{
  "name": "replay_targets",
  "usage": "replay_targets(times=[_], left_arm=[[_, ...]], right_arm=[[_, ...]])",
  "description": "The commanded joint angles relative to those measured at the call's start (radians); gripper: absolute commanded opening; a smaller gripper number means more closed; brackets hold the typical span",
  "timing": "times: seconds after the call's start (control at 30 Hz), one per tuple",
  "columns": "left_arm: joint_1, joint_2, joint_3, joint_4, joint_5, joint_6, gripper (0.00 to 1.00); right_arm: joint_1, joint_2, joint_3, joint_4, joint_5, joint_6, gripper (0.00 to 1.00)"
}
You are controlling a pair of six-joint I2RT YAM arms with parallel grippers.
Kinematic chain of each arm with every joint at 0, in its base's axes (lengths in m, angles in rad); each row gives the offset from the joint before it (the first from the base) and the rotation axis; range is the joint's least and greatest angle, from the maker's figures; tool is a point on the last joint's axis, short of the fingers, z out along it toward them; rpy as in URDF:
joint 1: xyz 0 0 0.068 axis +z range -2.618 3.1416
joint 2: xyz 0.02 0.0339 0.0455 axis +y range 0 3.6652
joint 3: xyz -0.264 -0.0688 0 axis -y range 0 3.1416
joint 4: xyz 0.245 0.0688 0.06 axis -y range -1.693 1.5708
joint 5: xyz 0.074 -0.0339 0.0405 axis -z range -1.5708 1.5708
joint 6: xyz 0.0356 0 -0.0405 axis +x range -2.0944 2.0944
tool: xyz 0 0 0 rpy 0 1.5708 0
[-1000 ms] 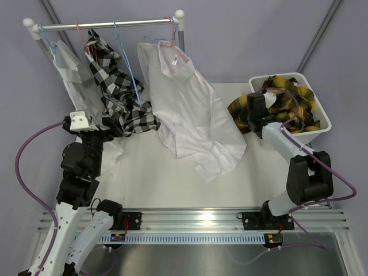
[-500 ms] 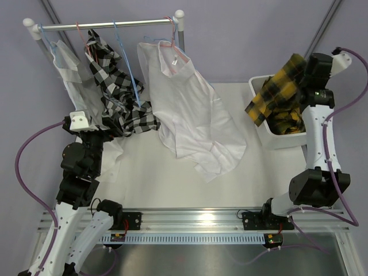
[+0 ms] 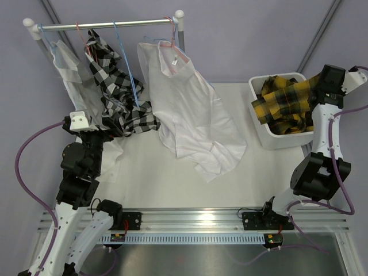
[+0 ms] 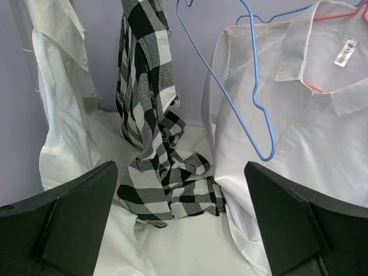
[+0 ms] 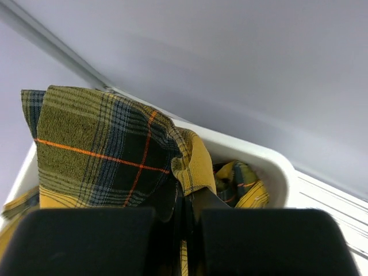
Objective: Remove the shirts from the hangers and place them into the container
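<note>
The yellow-black plaid shirt [image 3: 284,103] sits mostly inside the white plastic tub [image 3: 275,142], heaped above the rim. One fold is drawn up and out toward the tub's far right corner. My right hand [image 3: 318,86] has that fold, its fingers pressed together on a pinch of plaid. In the wrist view the cloth runs straight down between them, with the tub's curved rim just behind. On the tub's left side a corner of the shirt seems to lap the rim, though I cannot tell whether it hangs outside.

I judge the step in hand to be the release. To do it well I should bring the hand back over the middle of the tub and lower it before letting go, so the fold drops inside and not across the rim. Then I should spread the fingers fully and lift straight up, so no cloth comes out with them.

My left hand [image 4: 181,230] is empty, its fingers wide apart, and faces the rail [image 3: 109,25]. The black-white checked shirt [image 3: 123,98] hangs twisted there, its lower part bunched on the desk [image 3: 172,178]. Beside it a light blue hanger [image 4: 253,98] hangs bare. A white shirt [image 3: 195,121] is on a pink-red hanger [image 3: 175,49], and another white shirt [image 3: 69,75] hangs at the far left. Those three remain to be taken off.
</note>
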Motion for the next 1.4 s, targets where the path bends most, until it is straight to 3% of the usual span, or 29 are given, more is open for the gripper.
replay_targets(times=[0.0, 0.23, 0.3, 0.43, 0.7, 0.9, 1.03, 1.07, 1.17, 1.2, 1.37], left_arm=[[0.003, -0.01, 0.0, 0.061, -0.022, 0.012, 0.99], [0.004, -0.008, 0.001, 0.06, -0.019, 0.011, 0.99], [0.004, -0.005, 0.001, 0.06, -0.018, 0.009, 0.99], [0.004, -0.007, -0.002, 0.06, -0.022, 0.011, 0.99], [0.004, -0.01, -0.003, 0.061, -0.027, 0.014, 0.99], [0.004, -0.012, 0.0, 0.061, -0.025, 0.014, 0.99], [0.004, -0.012, 0.0, 0.061, -0.025, 0.014, 0.99], [0.004, -0.012, 0.0, 0.061, -0.025, 0.014, 0.99], [0.004, -0.012, 0.0, 0.058, -0.024, 0.014, 0.99], [0.004, -0.012, 0.0, 0.058, -0.024, 0.014, 0.99], [0.004, -0.01, 0.0, 0.06, -0.024, 0.012, 0.99]], right_arm=[[-0.009, 0.008, 0.034, 0.066, 0.093, -0.044, 0.0], [0.014, 0.005, -0.07, 0.166, -0.169, -0.135, 0.0], [0.047, 0.049, -0.086, 0.149, -0.166, -0.158, 0.0], [0.152, 0.196, -0.029, 0.028, -0.088, -0.199, 0.0], [0.176, 0.512, 0.087, -0.254, -0.231, -0.138, 0.0], [0.153, 0.533, 0.117, -0.328, -0.215, -0.113, 0.02], [0.151, 0.431, 0.12, -0.316, -0.214, -0.101, 0.22], [0.153, 0.408, 0.121, -0.314, -0.215, -0.1, 0.35], [0.154, 0.301, 0.103, -0.294, -0.234, -0.103, 0.51], [0.154, 0.24, 0.094, -0.288, -0.24, -0.103, 0.61], [0.179, 0.069, 0.017, -0.242, -0.243, -0.112, 0.81]])
